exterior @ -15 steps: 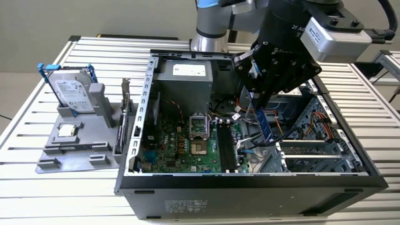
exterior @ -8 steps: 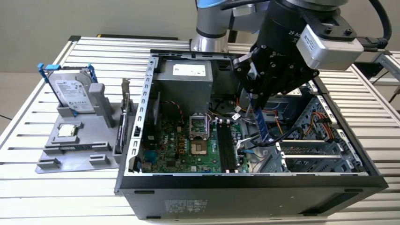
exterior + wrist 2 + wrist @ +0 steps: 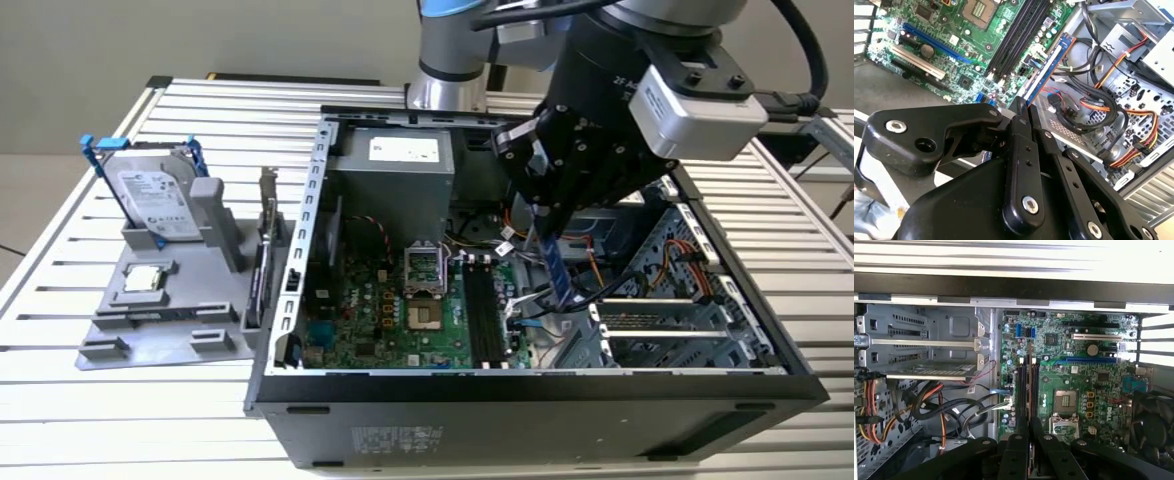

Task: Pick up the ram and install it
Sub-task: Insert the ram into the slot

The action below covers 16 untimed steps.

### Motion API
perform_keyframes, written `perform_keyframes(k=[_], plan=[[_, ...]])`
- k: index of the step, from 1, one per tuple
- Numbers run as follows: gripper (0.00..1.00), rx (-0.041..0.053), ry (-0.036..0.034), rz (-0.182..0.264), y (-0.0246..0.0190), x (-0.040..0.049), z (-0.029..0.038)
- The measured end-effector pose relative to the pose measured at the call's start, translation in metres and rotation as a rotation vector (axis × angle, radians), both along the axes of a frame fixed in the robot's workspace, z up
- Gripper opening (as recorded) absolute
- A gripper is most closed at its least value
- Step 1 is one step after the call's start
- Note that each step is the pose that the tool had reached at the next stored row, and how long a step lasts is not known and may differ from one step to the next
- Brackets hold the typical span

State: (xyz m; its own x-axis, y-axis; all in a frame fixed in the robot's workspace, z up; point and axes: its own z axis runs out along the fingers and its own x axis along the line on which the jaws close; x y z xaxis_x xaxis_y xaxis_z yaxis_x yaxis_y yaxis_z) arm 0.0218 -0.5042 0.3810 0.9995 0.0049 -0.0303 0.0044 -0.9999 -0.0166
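Above slatted table (image 3: 80, 420), jaws clamp half-hidden ram (image 3: 1047, 68).

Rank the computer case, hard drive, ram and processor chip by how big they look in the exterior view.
computer case
hard drive
ram, its flat face seen as a thin slanted strip, so unsure against the chip
processor chip

Arm (image 3: 601, 90) inclined steeply downward from above; gripper (image 3: 541, 228) at its lower end, jaws clamped on the ram (image 3: 561, 272).
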Motion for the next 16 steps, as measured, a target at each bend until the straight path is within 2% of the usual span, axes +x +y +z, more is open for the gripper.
perform_keyframes(k=[2, 4, 9, 16], plan=[[0.0, 0.0007, 0.0, 0.0, 0.0, 0.0002, -0.0016], [0.0, 0.0056, 0.0, 0.0, -0.0001, 0.0002, -0.0026], [0.0, 0.0323, -0.0001, 0.0, -0.0002, 0.0003, -0.0046], [0.0, 0.0329, 0.0, 0.0, -0.0002, 0.001, -0.0089]])
